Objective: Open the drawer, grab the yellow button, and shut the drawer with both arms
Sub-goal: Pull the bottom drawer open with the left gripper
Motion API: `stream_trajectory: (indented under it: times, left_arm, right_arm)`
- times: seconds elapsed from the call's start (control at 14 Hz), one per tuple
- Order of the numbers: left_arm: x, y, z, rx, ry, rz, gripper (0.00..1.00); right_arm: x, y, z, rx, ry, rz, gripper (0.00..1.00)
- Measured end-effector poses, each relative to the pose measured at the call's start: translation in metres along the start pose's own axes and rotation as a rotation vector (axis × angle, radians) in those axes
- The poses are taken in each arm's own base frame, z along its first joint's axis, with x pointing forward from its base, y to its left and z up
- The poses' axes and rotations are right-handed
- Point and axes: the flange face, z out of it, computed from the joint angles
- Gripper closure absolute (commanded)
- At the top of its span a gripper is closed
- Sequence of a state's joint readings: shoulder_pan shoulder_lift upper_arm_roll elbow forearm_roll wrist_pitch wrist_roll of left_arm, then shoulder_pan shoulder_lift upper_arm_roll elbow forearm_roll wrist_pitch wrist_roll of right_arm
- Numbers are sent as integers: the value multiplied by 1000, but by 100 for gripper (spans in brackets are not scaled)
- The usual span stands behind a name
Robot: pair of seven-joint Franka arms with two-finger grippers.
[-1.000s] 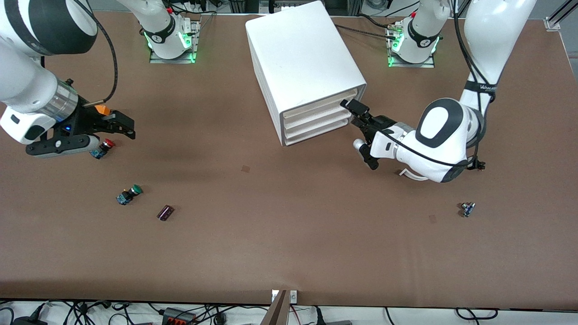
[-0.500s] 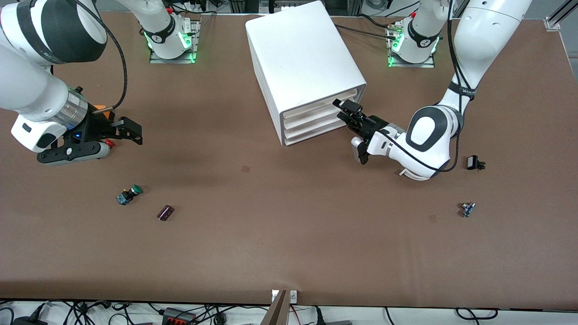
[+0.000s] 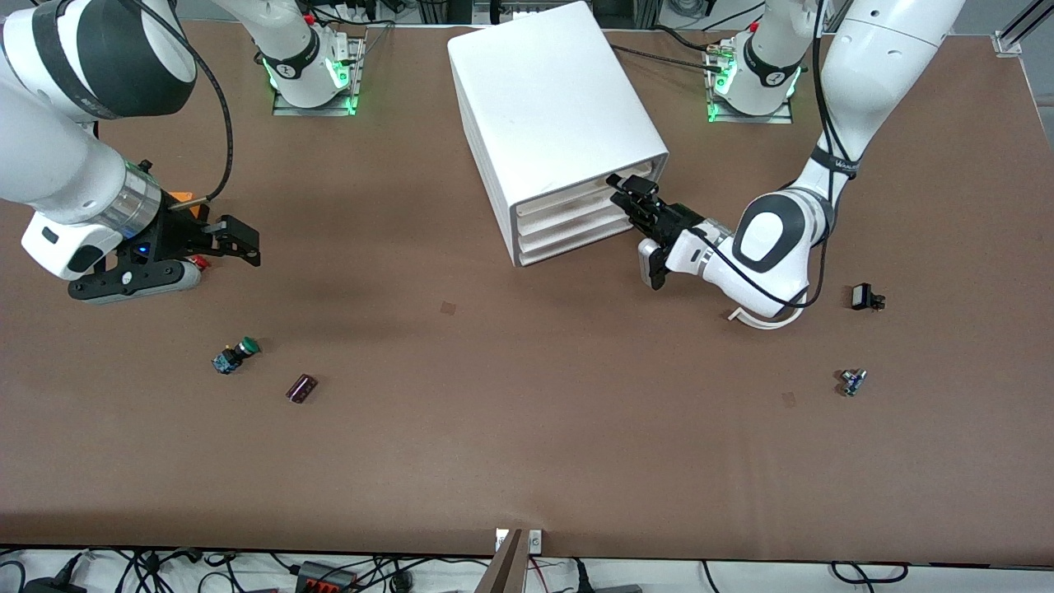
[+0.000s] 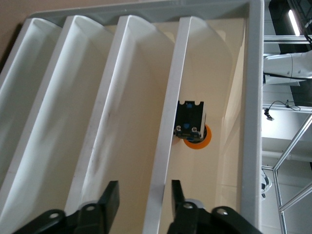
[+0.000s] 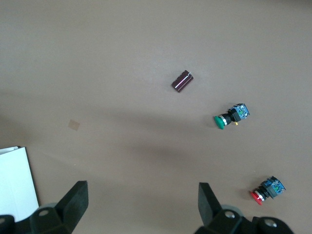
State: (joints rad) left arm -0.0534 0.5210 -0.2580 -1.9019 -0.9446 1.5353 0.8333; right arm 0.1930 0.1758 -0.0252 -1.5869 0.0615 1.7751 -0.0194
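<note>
The white cabinet [image 3: 552,99] has four stacked fronts. All sit flush, the top drawer [image 3: 568,200] included. My left gripper [image 3: 626,191] is at that drawer's front, at the corner toward the left arm's end. In the left wrist view its fingers [image 4: 109,200] straddle the drawer's front lip [image 4: 161,146], open, with a gap on each side. Inside the drawer lies the button [image 4: 196,140], orange cap and dark base. My right gripper [image 3: 247,240] hangs open over the table near the right arm's end, holding nothing [image 5: 141,192].
A red-capped button [image 3: 198,262] lies half under the right hand. A green-capped one [image 3: 235,354] and a dark cylinder [image 3: 301,387] lie nearer the camera. Two small parts [image 3: 863,296], [image 3: 853,381] lie toward the left arm's end.
My left gripper has moved in onto the top drawer's front and its fingers have narrowed around the lip. The right hand shifted slightly over the red-capped button, then held still.
</note>
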Motion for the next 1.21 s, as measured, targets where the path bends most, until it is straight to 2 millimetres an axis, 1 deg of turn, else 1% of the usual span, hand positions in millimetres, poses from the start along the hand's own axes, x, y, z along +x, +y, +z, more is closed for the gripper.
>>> stream_trajectory:
  times: [0.07,0.29,0.5,0.57,0.71,0.79,0.93,1.07,1.14,1.21]
  left_arm:
    - [-1,0,4,-4,-6,11,75]
    - [1,5,9,-19,-10,36,100]
    - [2,6,6,-19,-3,67,100]
    - [4,8,3,-14,3,74,100]
    - [7,9,-14,17,28,84,100]
    - [8,8,-29,37,48,88,100]
    - [12,5,-59,77,79,99,100]
    - [19,-1,-80,92,109,107,99]
    - [22,-5,-90,94,122,112,95]
    - [25,-9,-99,92,131,116,88]
  right_arm:
    - [0,-5,0,0,-1,-7,0]
    - [0,-21,1,1,-2,-22,0]
    - [0,-22,1,0,-2,-18,0]
    - [0,-22,1,0,-1,-18,0]
    - [0,-25,0,1,4,-22,0]
    - [2,-31,-1,1,11,-31,0]
    - [11,-52,-2,2,30,-56,0]
    - [23,-79,0,4,46,-63,0]
    - [30,-96,3,6,50,-71,0]
    - [36,-115,8,8,56,-80,0]
